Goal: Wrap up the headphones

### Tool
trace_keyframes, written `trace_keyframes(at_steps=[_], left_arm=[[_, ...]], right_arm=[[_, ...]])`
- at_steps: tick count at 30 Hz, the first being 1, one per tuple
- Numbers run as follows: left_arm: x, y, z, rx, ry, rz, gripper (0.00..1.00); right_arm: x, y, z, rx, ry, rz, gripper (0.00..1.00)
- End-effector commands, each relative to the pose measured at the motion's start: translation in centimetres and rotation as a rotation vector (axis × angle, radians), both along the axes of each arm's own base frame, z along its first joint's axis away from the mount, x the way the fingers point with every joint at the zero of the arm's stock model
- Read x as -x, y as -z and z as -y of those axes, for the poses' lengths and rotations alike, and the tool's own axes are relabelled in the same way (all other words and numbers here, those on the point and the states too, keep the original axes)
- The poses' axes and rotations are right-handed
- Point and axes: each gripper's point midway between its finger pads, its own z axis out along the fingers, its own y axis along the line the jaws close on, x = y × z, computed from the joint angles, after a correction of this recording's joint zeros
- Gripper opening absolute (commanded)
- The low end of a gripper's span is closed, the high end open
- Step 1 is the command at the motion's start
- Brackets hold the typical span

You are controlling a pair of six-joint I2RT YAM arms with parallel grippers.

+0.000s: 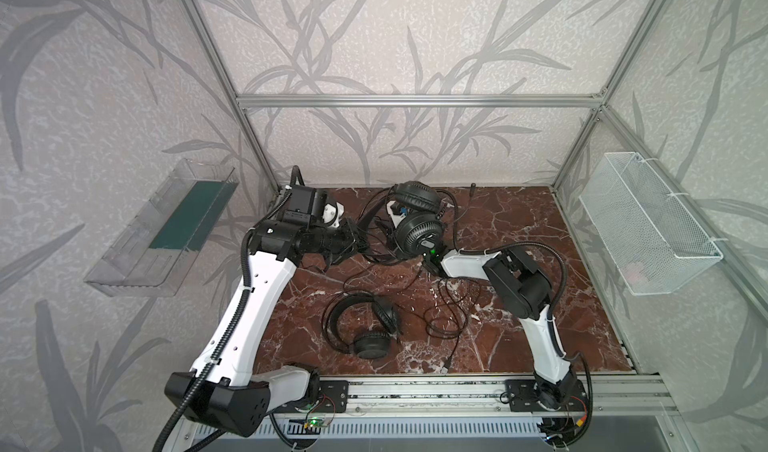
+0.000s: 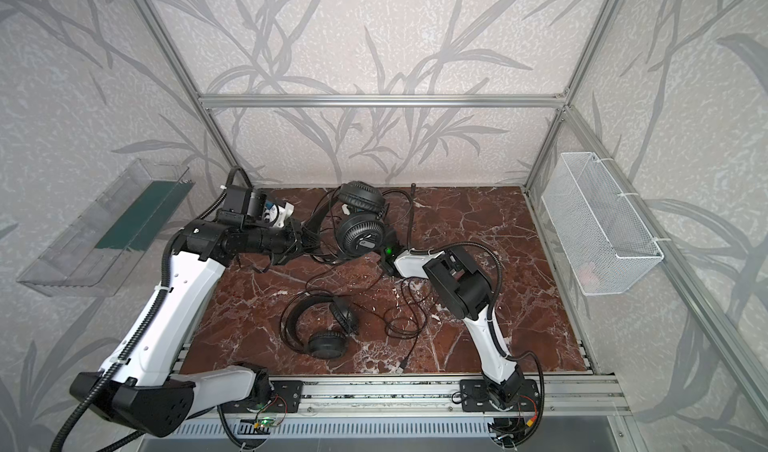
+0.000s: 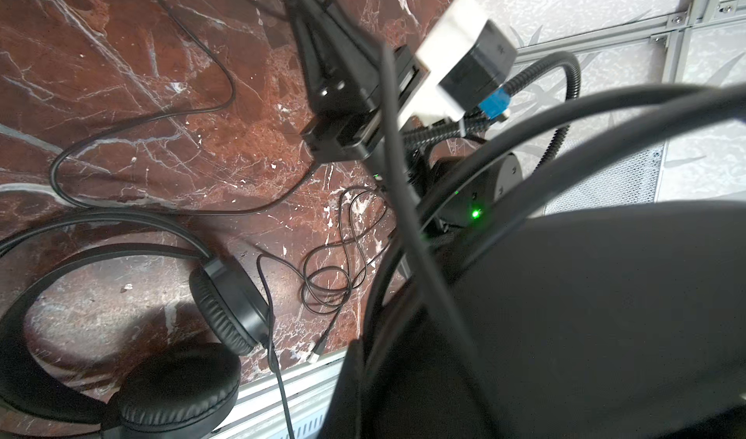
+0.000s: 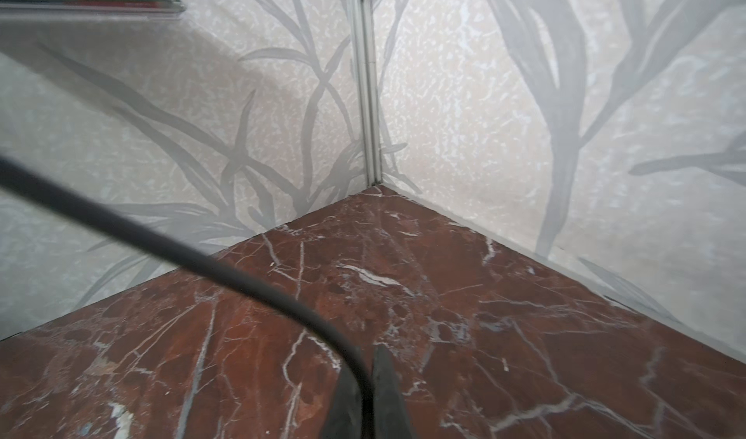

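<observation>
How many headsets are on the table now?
2. The back headset is at the far edge, held by the left claw; the front headset lies flat near the front middle. None seems hidden.

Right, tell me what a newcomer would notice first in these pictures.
First comes the black headset at the back of the marble table. Its headband is pinched by the shut left gripper, while the right gripper is shut on a thin black cable. Next is a second headset, lying flat near the front edge with loose cable loops sprawled beside it.
</observation>
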Motion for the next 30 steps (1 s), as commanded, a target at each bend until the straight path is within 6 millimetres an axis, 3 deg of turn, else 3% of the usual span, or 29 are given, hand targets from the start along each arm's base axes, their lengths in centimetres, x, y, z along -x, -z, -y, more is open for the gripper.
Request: trace_keyframes(at_steps=[1, 8, 16, 19, 27, 30], left_arm=[[1.1, -1.9, 0.8, 0.032, 0.077, 0.061, 0.0], [2.4, -0.4, 1.3, -0.007, 0.157, 0.051, 0.0], [4.2, 1.1, 1.7, -0.074, 0.247, 0.052, 0.0], [4.4, 1.3, 1.4, -0.086, 0.247, 0.056, 0.0], [3.9, -0.8, 1.2, -0.091, 0.221, 0.127, 0.0], [3.6, -1.2, 0.7, -0.12, 0.208, 0.153, 0.0]], right_arm=[[-1.0, -5.3, 2.9, -0.062, 0.072, 0.082, 0.0], [-1.9, -9.3, 5.8, -0.102, 0.123, 0.14, 0.0], [-4.3, -13.0, 9.6, -0.164, 0.179, 0.163, 0.0], [-4.6, -13.2, 10.1, -0.161, 0.182, 0.156, 0.0], [-4.9, -10.2, 10.8, -0.143, 0.216, 0.111, 0.0], [-4.6, -11.2, 11.9, -0.203, 0.222, 0.115, 0.0]])
